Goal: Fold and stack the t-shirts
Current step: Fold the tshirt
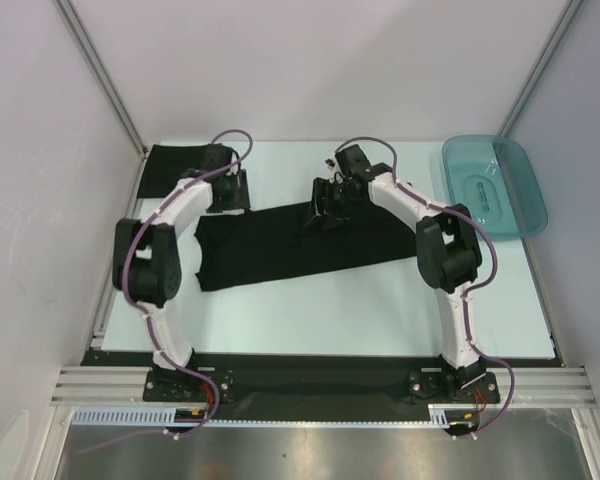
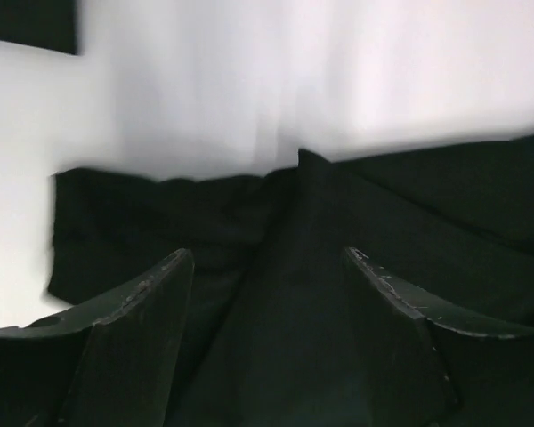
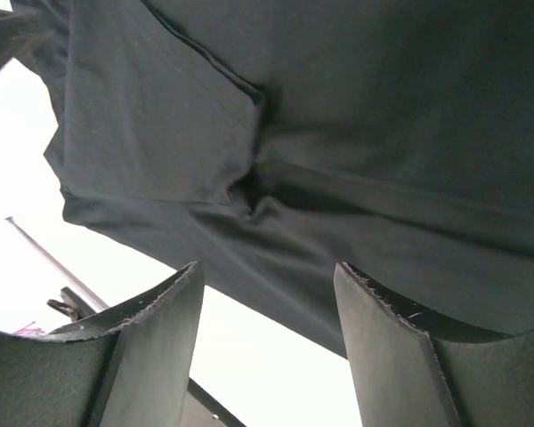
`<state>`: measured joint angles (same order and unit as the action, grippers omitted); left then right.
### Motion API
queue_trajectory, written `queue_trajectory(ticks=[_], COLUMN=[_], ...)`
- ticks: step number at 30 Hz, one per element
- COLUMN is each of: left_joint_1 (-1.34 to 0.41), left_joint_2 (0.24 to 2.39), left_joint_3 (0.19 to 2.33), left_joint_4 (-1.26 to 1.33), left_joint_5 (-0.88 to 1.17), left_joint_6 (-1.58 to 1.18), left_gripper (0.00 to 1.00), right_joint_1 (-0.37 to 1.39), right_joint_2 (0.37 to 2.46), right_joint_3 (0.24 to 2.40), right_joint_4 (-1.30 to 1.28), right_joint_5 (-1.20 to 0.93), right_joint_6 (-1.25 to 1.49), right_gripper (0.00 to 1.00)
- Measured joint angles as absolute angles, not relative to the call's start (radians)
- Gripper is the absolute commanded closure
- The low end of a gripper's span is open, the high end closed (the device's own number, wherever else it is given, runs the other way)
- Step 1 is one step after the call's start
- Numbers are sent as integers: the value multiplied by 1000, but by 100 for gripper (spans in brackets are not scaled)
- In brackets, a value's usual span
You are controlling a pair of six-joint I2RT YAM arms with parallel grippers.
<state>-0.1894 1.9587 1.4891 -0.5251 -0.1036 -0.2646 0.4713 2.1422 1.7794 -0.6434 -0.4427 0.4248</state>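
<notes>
t-shirt (image 1: 280, 255), black and spread out wide, lies on the table (image 1: 380, 310) beneath both tools. the left gripper (image 1: 228, 190) is over the shirt's far left corner, its fingers (image 2: 151, 294) apart with dark cloth filling the view between them. the right gripper (image 1: 328, 205) is at the shirt's far edge, fingers (image 3: 160, 311) spread and nothing pinched, a puckered crease just ahead of the tips. a second t-shirt (image 1: 175, 160) lies folded beyond the left gripper, to its outer side. a teal tray (image 1: 525, 215) sits well apart, outboard of the right gripper.
</notes>
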Motion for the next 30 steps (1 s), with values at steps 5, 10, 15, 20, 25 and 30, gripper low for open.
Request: queue_trajectory(ticks=[5,10,15,20,25,30], left_joint_1=[-189,-189,-187,-161,-90,-74], left_joint_2=[1711,1586,1588,1592,1608,1605], left_joint_3=[1386,1215,1036,960,878,867], left_joint_4=[-515,-459,-447,-479,-465,-454], left_joint_5=[-97,-11,27,24,46,68], left_joint_6=[-303,-376,-452,-525,-609,-666], left_gripper=[52,72,85,93,98,99], right_joint_1=[498,536,561,564,545,519], right_joint_2=[2226,2294,2349,2381,2380,2343], right_joint_3=[1837,1888,1903,1892,1788,1679], right_joint_4=[-597,-547,-468,-425,-372,-309], right_joint_5=[-504,-559,-628,-657,-653,-688], right_joint_6=[469,523,592,632,660,680], right_gripper=[44,61,80,88,91,89])
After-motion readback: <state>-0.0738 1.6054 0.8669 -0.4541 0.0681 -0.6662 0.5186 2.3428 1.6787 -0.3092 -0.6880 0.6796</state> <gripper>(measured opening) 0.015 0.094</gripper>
